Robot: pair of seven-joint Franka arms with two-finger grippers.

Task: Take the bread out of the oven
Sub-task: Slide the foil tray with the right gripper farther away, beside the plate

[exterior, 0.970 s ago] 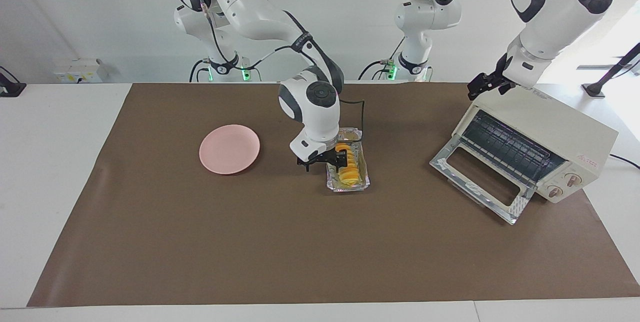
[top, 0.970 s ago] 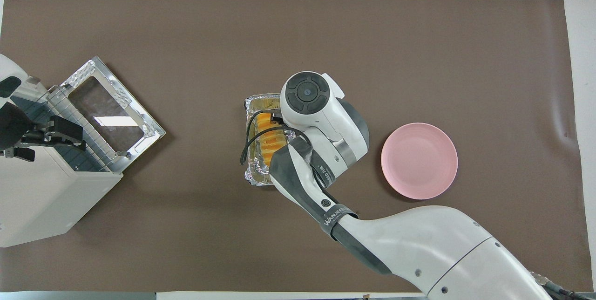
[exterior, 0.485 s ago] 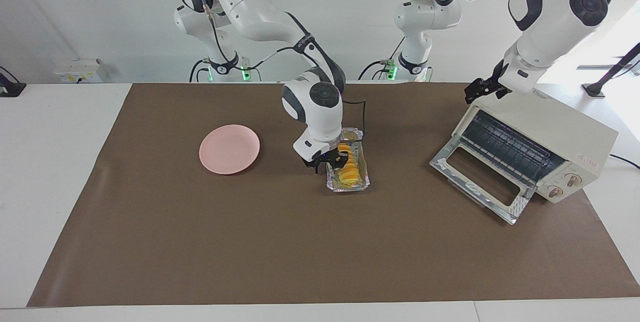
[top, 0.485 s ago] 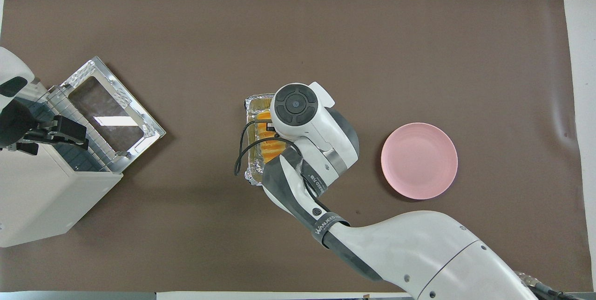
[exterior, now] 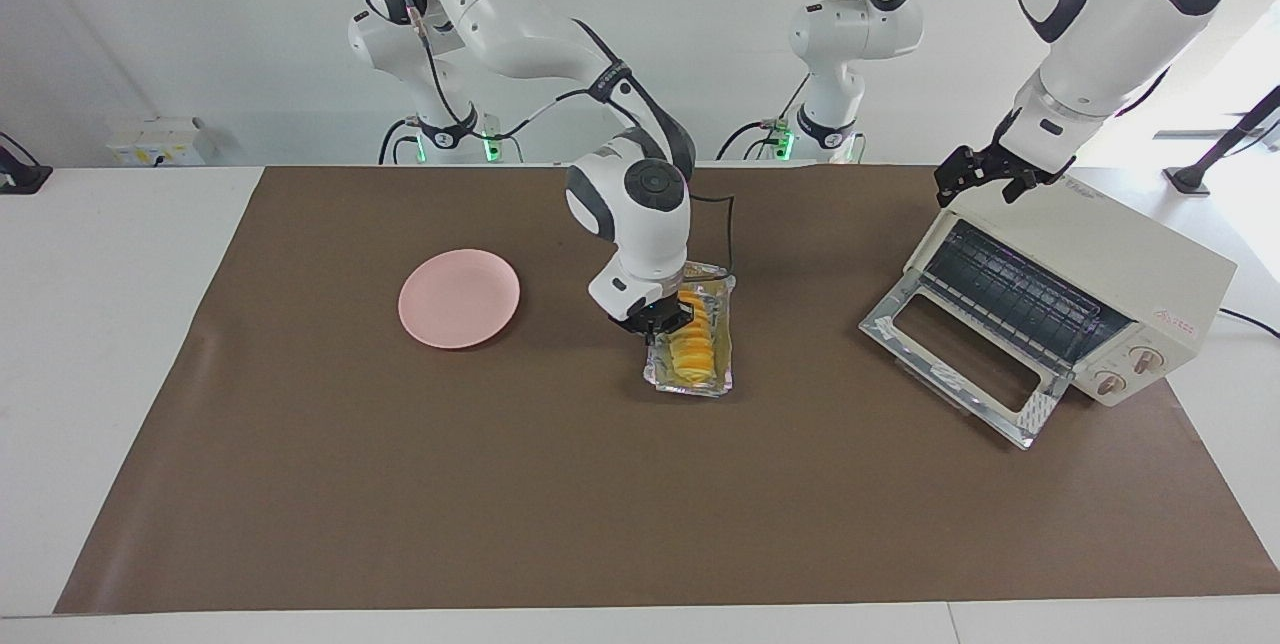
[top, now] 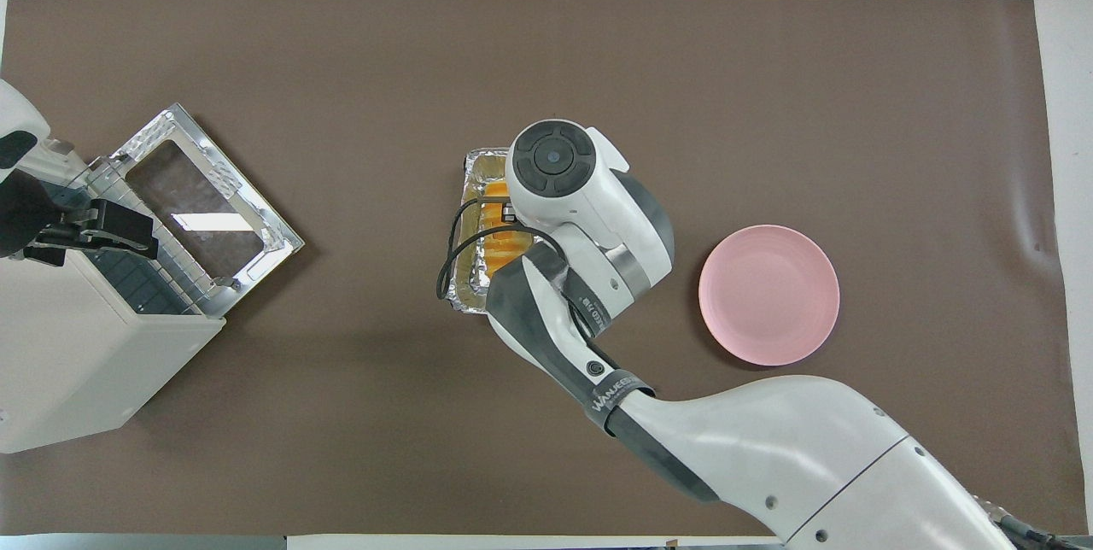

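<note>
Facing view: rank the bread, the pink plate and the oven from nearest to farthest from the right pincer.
1. Bread, directly at the right pincer, lying in the foil tray.
2. Pink plate, toward the right arm's end of the table.
3. Oven, toward the left arm's end, door down.

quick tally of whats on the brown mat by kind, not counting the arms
bread: 1
foil tray: 1
pink plate: 1
oven: 1
Total: 4
</note>
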